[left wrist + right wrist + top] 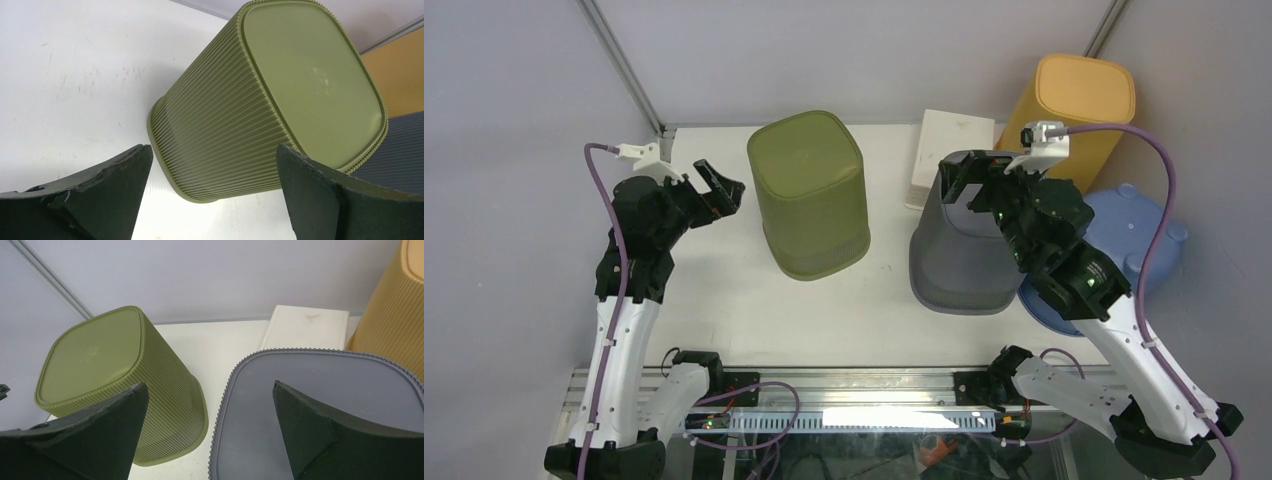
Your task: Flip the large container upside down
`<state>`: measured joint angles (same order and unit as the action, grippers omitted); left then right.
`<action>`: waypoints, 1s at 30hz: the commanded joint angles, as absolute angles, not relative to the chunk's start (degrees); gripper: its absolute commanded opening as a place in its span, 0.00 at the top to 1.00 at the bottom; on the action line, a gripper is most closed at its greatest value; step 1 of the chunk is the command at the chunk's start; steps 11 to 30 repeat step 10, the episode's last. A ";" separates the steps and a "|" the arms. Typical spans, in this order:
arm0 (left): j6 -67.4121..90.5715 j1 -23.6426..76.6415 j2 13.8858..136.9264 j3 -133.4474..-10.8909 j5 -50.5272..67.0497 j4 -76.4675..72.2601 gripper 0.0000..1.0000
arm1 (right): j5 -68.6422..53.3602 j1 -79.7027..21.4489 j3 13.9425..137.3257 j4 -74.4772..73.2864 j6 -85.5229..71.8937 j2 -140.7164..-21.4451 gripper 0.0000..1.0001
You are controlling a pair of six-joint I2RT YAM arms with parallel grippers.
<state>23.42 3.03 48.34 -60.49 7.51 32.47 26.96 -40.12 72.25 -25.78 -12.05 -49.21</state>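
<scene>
Three ribbed containers stand on the white table, all with the flat base up: an olive green one [809,195], a grey one [959,265] and a taller orange one [1074,105] at the back right, the largest of them. My left gripper [719,187] hovers open just left of the green container [260,100], apart from it. Above the grey container's base [320,405] my right gripper [972,175] is open and holds nothing. The green container [115,370] shows left of it.
A white box [949,150] lies at the back between the green and orange containers. A blue round lid or basin [1164,250] sits at the right, under my right arm. Frame posts rise at the back corners.
</scene>
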 commanded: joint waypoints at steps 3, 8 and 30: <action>24.87 3.29 46.47 -59.15 8.36 26.73 0.01 | 30.59 -40.39 68.07 -16.92 -8.45 -47.56 0.00; 25.09 3.28 44.47 -56.28 8.38 25.24 0.01 | 31.11 -40.42 64.73 -12.47 -6.78 -45.90 0.00; 24.78 3.27 44.30 -56.26 7.72 25.38 0.01 | 31.17 -40.35 64.14 -11.96 -6.68 -45.42 0.01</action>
